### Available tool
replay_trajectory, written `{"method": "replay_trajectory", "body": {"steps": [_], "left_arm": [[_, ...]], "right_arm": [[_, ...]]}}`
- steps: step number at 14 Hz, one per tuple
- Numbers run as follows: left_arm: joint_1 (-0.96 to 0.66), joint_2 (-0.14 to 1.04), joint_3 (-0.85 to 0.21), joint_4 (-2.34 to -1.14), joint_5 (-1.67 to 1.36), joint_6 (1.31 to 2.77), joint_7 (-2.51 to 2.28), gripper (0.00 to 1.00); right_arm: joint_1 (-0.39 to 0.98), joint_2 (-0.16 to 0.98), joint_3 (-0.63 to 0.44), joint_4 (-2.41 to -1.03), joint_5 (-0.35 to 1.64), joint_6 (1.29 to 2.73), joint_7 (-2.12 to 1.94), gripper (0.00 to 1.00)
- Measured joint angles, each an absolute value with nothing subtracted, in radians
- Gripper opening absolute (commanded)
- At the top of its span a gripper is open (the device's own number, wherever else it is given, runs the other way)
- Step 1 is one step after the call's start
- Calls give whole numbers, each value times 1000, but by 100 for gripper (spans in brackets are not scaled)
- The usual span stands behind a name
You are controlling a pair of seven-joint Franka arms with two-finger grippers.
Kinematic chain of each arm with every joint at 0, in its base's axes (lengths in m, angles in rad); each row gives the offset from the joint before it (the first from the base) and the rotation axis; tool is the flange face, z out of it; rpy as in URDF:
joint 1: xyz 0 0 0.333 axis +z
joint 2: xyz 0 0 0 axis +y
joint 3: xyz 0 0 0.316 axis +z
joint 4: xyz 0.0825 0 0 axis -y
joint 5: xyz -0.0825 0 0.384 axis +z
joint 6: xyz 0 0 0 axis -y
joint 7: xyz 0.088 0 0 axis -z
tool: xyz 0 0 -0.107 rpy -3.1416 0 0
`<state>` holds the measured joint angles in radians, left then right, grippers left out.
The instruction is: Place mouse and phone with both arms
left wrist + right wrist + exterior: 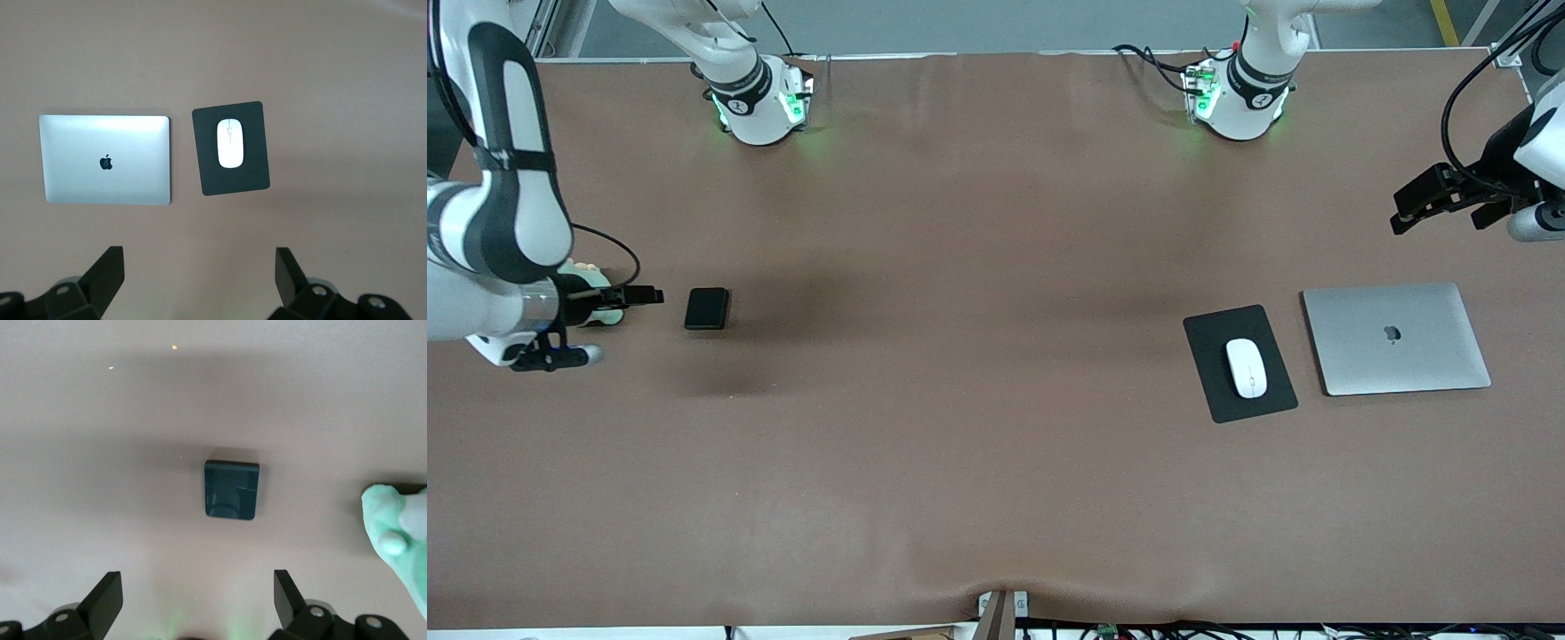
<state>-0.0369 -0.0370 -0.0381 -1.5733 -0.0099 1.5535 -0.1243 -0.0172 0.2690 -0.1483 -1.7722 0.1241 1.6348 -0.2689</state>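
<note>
My left gripper point(197, 277) hangs in the air above bare table at the left arm's end, its 2 fingers point(105, 270) spread wide with nothing between them. Ahead of my fingertips in the left wrist view lies the mouse point(231, 143), resting on the black mouse pad point(253, 177) and roughly centred there, lengthwise along the pad. The silver laptop point(105, 159) lies closed just beside the pad, apart from it by a thin strip of table. I judge the mouse is already where it belongs, so this hand has no work left but to wait clear of it.

My right gripper point(197, 597) is up at the right arm's end, fingers likewise parted and empty. The phone point(231, 489) lies flat on the table ahead of the gap between my fingertips, touching neither. A pale green soft thing point(400, 540) sits off to one side of the fingers, well apart from the phone. Its purpose I cannot tell. With 2 empty hands and both items lying flat, I judge the task to be at or near its end.
</note>
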Motion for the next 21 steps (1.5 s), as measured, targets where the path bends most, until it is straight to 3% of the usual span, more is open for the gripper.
{"method": "replay_trajectory", "body": {"steps": [5, 9, 16, 21], "left_arm": [[-37, -37, -38, -1573, -10, 1553, -124, 100], [-37, -37, -38, -1573, -10, 1553, -124, 100], [-37, -40, -38, -1573, -10, 1551, -124, 100], [-37, -51, -38, -1573, -10, 1537, -124, 100]], "right_arm": [[-8, 243, -142, -1604, 97, 1411, -244, 100], [-5, 201, -141, -1553, 84, 1377, -156, 100], [25, -10, -135, -1543, 75, 1317, -88, 100], [25, -25, -136, -1490, 59, 1322, -88, 100]]}}
